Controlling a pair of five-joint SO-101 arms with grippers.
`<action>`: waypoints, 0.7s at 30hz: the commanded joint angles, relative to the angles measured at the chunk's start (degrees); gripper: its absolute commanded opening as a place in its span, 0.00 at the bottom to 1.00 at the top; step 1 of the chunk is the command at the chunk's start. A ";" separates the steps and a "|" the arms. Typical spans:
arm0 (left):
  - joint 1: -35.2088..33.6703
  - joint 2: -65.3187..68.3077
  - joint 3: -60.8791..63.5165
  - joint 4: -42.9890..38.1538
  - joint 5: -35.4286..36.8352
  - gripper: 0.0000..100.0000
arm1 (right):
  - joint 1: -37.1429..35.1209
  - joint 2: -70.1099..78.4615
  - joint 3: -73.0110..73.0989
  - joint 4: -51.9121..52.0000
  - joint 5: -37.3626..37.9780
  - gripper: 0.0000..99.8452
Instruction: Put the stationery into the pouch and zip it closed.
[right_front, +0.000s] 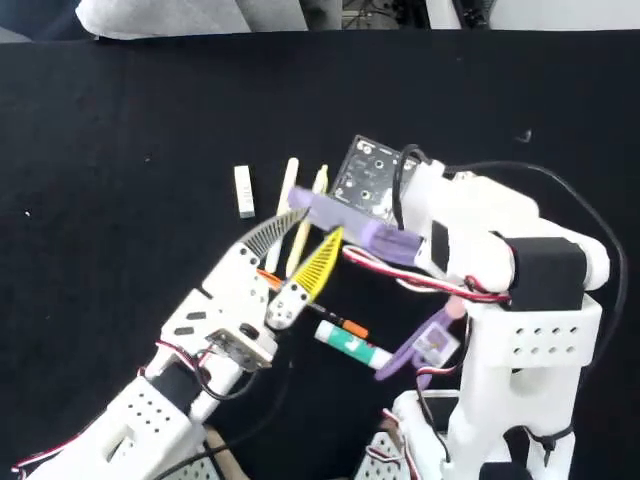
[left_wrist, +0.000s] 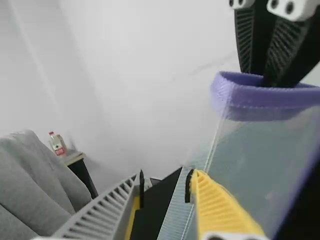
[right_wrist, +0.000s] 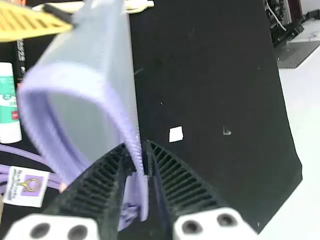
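Observation:
The translucent pouch with a purple zip edge hangs above the black table, mouth turned toward the right arm. My right gripper is shut on its zip end. My left gripper stands part shut at the pouch's other end, yellow finger against its wall. On the table lie a white eraser, two pale sticks, an orange-and-black pen and a glue stick.
A dark square board with pale dots is the camera on my right gripper. A purple strap with a white tag dangles by the right arm's base. The table's left and far parts hold nothing. A white scrap lies on the cloth.

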 joint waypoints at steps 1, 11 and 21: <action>1.36 -7.21 0.92 9.23 -0.26 0.17 | 1.32 -1.71 -1.71 0.79 1.32 0.01; 4.97 -28.66 1.10 31.56 -1.93 0.17 | -0.62 -1.71 2.07 2.02 2.64 0.01; 8.22 -27.69 1.27 33.05 -11.69 0.17 | -4.04 -2.07 6.90 2.29 5.10 0.01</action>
